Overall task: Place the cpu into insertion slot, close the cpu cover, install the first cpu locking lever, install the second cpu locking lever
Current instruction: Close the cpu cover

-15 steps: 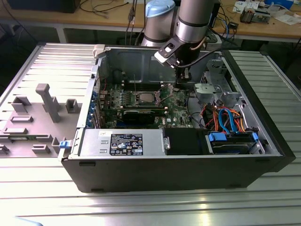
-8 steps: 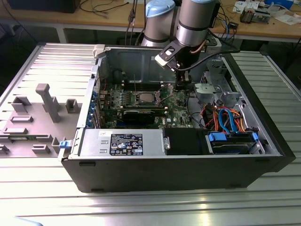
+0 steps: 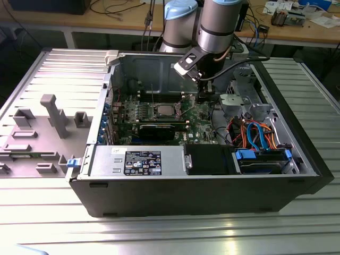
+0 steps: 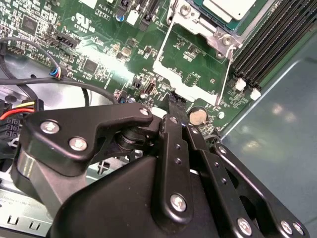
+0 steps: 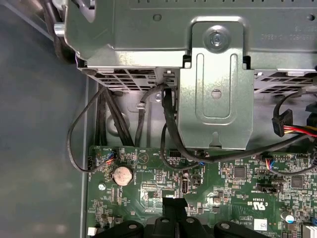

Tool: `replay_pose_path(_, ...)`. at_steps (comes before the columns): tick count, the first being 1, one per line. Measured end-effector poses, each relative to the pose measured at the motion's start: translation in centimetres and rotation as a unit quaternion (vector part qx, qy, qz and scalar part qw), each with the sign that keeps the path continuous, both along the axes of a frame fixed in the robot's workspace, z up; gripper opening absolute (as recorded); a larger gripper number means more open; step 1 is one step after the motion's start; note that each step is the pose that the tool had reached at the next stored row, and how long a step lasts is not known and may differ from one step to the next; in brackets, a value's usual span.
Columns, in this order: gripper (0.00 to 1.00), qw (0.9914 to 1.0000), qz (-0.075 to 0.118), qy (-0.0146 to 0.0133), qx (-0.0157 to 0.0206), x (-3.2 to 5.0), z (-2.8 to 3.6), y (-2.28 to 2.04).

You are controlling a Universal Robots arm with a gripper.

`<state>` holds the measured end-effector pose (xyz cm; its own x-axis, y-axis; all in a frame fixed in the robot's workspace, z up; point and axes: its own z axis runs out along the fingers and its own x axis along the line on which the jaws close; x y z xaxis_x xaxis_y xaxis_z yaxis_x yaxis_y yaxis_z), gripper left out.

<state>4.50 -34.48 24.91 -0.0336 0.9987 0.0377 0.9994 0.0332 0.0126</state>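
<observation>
the cpu (image 4: 231,7) lies flat, metal top up, squarely in the insertion slot (image 4: 195,21). the cpu cover (image 4: 163,67) stands swung open beside it. the arm (image 3: 218,26) drops near vertical into the case (image 3: 186,196), jaws apparently pinched together on nothing, tips just above the board near a coin battery (image 5: 122,174).

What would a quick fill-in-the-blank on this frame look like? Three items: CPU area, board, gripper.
1. The cpu sits in the insertion slot, while the cpu cover beside it is swung ___.
2. The motherboard carrying the coin cell battery is ___ in colour.
3. The gripper is over the motherboard near the battery, holding nothing, with its jaws ___.

Missing words: open; green; shut.
</observation>
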Motion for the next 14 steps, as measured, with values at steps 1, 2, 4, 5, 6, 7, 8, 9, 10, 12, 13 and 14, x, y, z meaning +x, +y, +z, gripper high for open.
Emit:
replay_pose_path(1, 0.11, 1.00000, 0.000, 0.0000, 0.0000, 0.00, 0.00, 0.00)
replay_pose_path(2, 0.11, 1.00000, 0.000, 0.0000, 0.0000, 0.00, 0.00, 0.01)
replay_pose_path(4, 0.11, 1.00000, 0.000, 0.0000, 0.0000, -0.01, 0.00, 0.00)
replay_pose_path(5, 0.11, 1.00000, 0.000, 0.0000, 0.0000, -0.02, 0.00, 0.01)
replay_pose_path(6, 0.11, 1.00000, 0.000, -0.0001, 0.0000, -0.02, -0.01, 0.01)
replay_pose_path(7, 0.11, 1.00000, 0.000, 0.0000, 0.0000, -0.02, 0.00, 0.01)
replay_pose_path(8, 0.11, 1.00000, 0.000, 0.0000, 0.0000, -0.03, 0.00, 0.01)
replay_pose_path(9, 0.11, 1.00000, 0.000, 0.0000, 0.0000, -0.03, 0.00, 0.01)
replay_pose_path(10, 0.11, 1.00000, 0.000, 0.0000, 0.0000, -0.04, 0.00, 0.00)
replay_pose_path(12, 0.11, 1.00000, 0.000, 0.0000, 0.0000, -0.08, 0.00, 0.00)
replay_pose_path(13, 0.11, 1.00000, 0.000, 0.0000, 0.0000, -0.11, 0.00, 0.01)
replay_pose_path(14, 0.11, 1.00000, 0.000, 0.0000, 0.0000, -0.13, 0.00, 0.00)
